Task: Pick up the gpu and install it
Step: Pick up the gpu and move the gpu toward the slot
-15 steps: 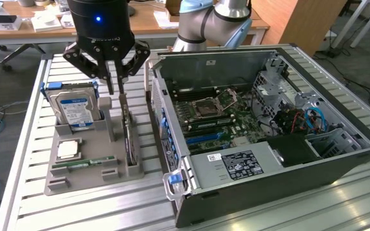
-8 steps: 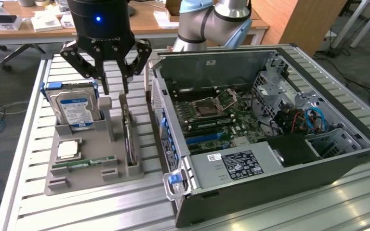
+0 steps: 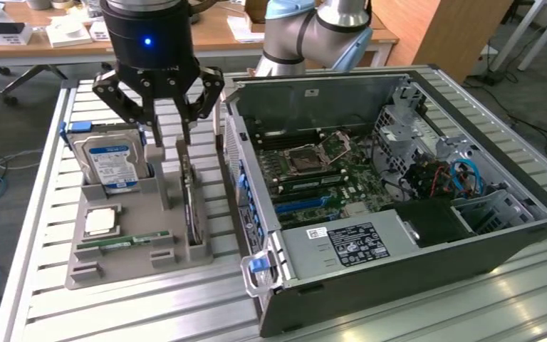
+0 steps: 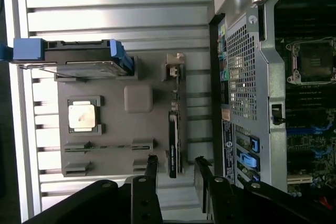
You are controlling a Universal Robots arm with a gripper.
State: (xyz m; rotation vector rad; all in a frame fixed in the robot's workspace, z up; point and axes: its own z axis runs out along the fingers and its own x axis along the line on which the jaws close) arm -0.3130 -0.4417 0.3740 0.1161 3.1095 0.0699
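Exterior view: end effector (image 3: 171, 139) hung open above the gpu (image 3: 194, 203), which stood on edge in the grey tray (image 3: 122, 265).

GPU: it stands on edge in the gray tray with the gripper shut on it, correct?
No. The gpu does stand on edge in the gray tray, but the gripper is open: the wrist view shows its fingers apart, with gaps on both sides of the card.
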